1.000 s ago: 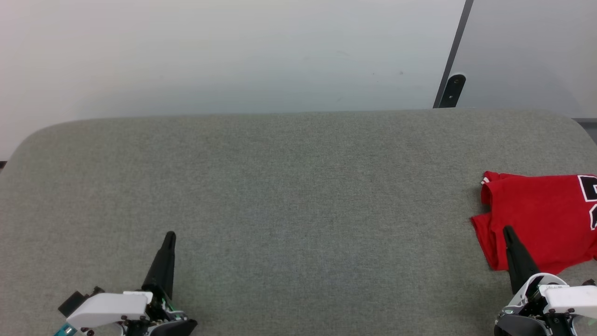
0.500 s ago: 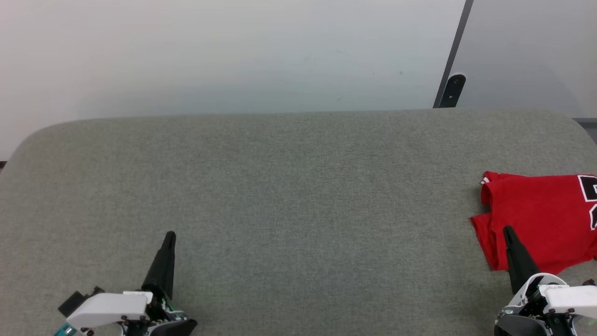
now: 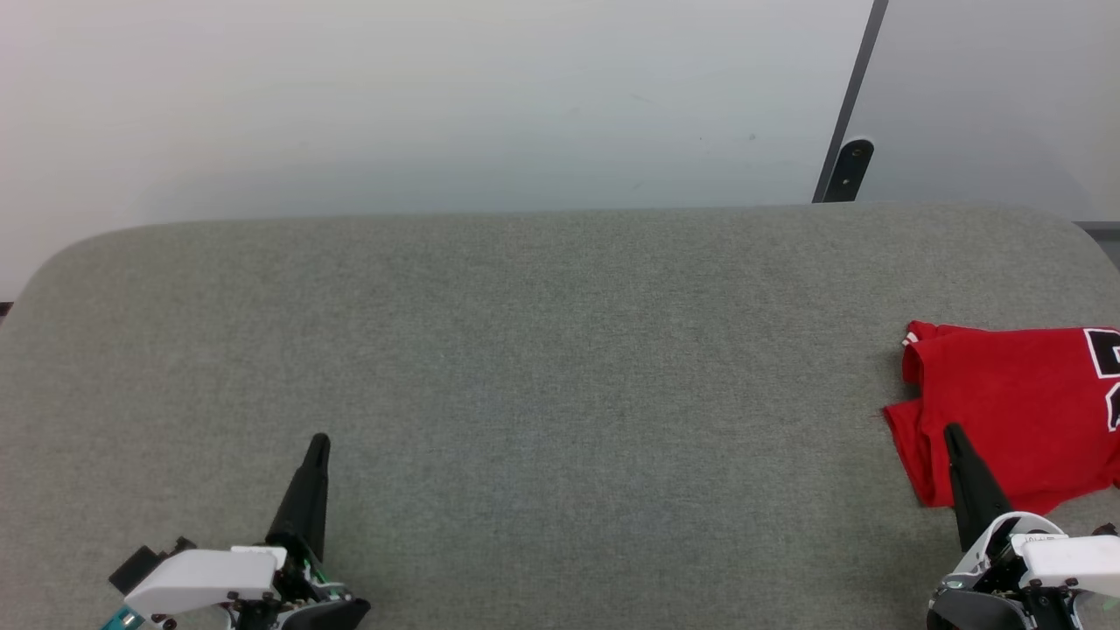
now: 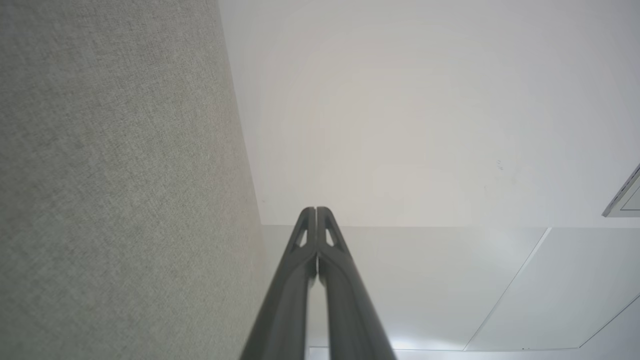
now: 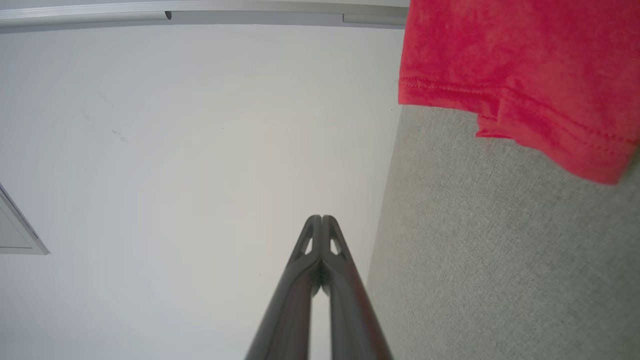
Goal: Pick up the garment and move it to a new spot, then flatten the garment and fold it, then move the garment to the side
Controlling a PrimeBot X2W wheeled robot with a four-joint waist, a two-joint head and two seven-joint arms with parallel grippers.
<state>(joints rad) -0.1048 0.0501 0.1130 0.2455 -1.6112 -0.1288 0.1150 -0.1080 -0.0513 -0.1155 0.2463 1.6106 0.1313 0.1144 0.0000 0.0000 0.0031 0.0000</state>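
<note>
Now, at the lower left of the head view, the left end effector point(image 3: 318, 442) is pointing up the frame above the grey worktop point(image 3: 560, 350). Its two dark fingers are pressing together into one narrow point. The left wrist view is showing the same: the fingers are meeting tip to tip and are holding nothing. In that wrist view the worktop is taking the left part of the frame, and a pale wall point(image 3: 437, 105) is taking the rest.

Going to the right in the head view, the middle of the worktop is lying bare. Behind its far edge, at the upper right, a dark bracket point(image 3: 847, 171) is sitting at the foot of a dark slanted strip on the wall.

At the right edge of the head view, a little below the middle, the garment point(image 3: 1006, 411) is lying on the worktop, red and loosely folded. The frame is cutting off its right part. A black-and-white print point(image 3: 1104, 367) is showing just at that edge.

At the lower right, the right end effector point(image 3: 952, 430) is pointing up, and its tip is overlapping the lower left corner of the garment. The right wrist view is showing its fingers closed on each other, with no cloth between them. There the red hem is lying in the upper right of the frame, apart from the tips.
</note>
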